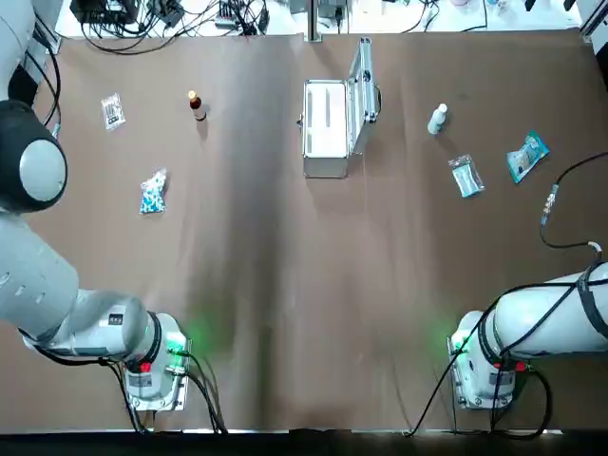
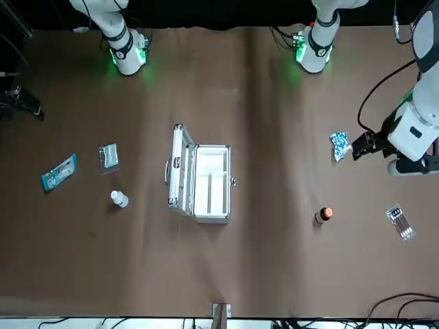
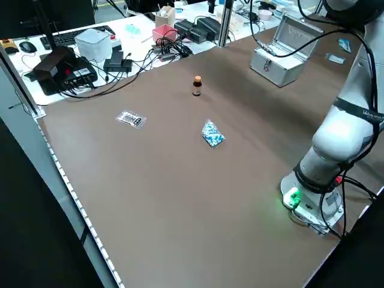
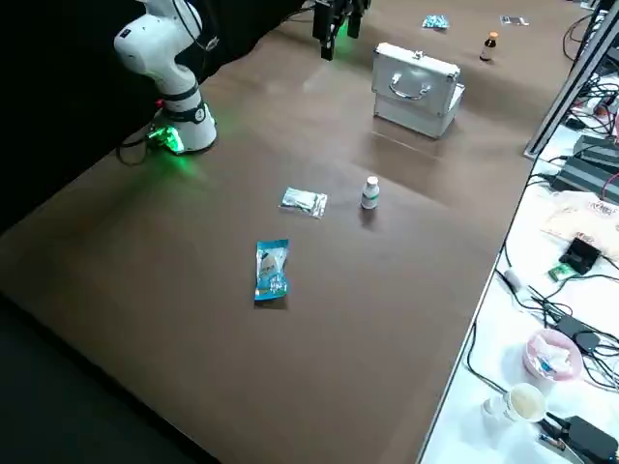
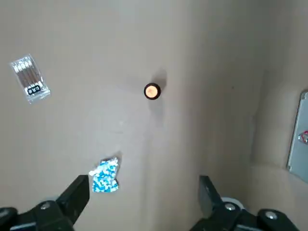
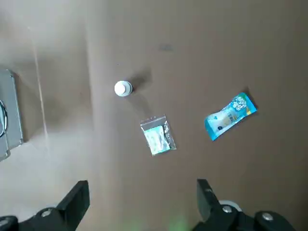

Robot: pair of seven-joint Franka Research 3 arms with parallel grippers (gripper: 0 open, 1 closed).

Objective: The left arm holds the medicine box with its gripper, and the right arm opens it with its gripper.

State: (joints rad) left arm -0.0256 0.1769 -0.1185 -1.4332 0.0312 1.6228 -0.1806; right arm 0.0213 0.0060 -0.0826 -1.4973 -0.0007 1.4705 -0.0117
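On the brown table point(image 1: 285, 313), the metal medicine box point(image 1: 328, 128) sits at the far middle. Its long axis runs away from the robot, and its lid already stands upright along its right side. The left gripper point(image 5: 142, 190) and right gripper point(image 6: 142, 190) hover high on either side, well apart from it, fingers wide and empty.

No lettering on the medicine box point(image 1: 326, 130) or any other item can be read.

Med box point(image 1: 326, 123) mid-table twd far edge, left bottle point(image 1: 196, 104) well apart from it, right bottle point(image 1: 437, 119) nearer.
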